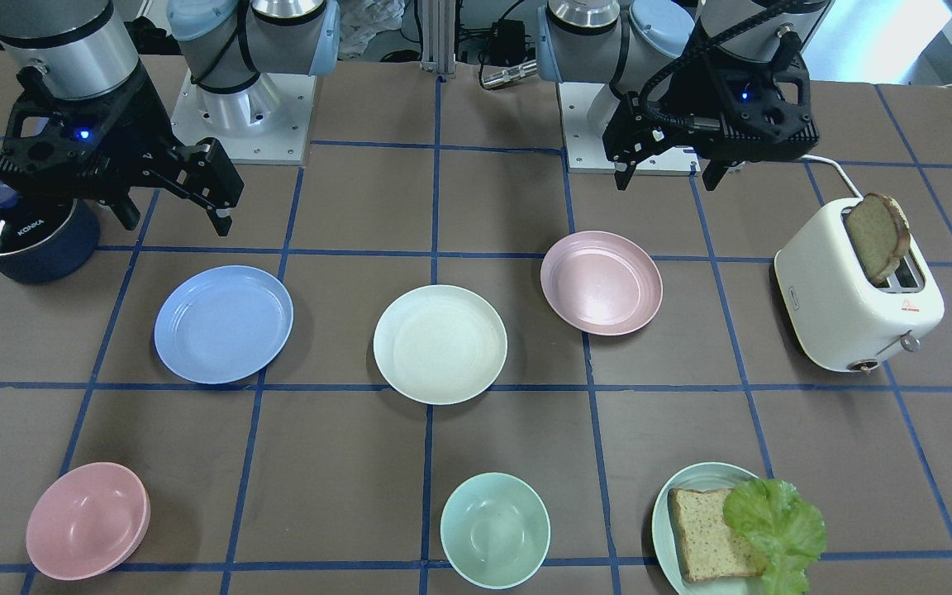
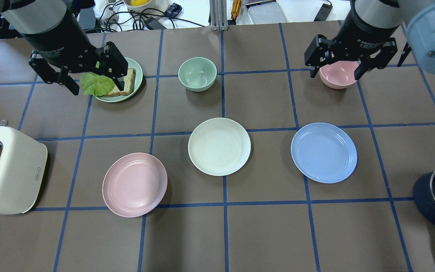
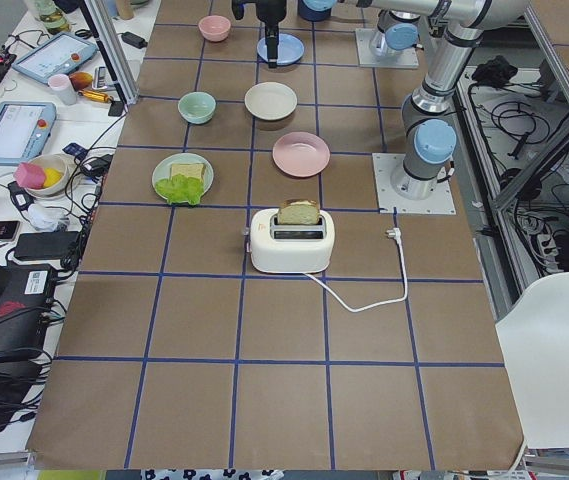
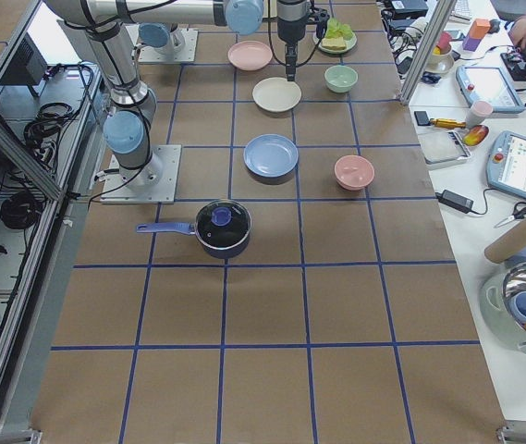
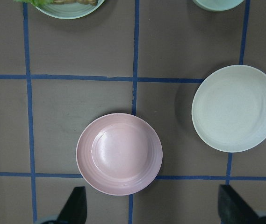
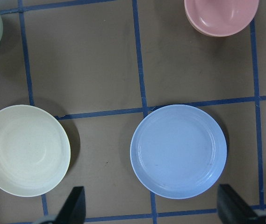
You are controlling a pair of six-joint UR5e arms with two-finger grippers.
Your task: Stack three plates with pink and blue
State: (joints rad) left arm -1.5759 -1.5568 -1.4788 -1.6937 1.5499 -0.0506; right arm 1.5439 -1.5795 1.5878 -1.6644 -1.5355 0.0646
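3 empty plates: pink plate [image 2: 134,184], cream plate [image 2: 219,146], blue plate [image 2: 324,152] | 2 bowls [image 2: 197,73] [image 2: 337,77] | both jaws wide

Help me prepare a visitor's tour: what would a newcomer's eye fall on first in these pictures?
Three like-sized plates lie apart in a row across the middle: the pink plate on the robot's left, the cream plate in the centre, the blue plate on its right. The left pincer and right pincer hang open, holding nothing. At the robot's left end, a white toaster has a slice of bread sticking up.
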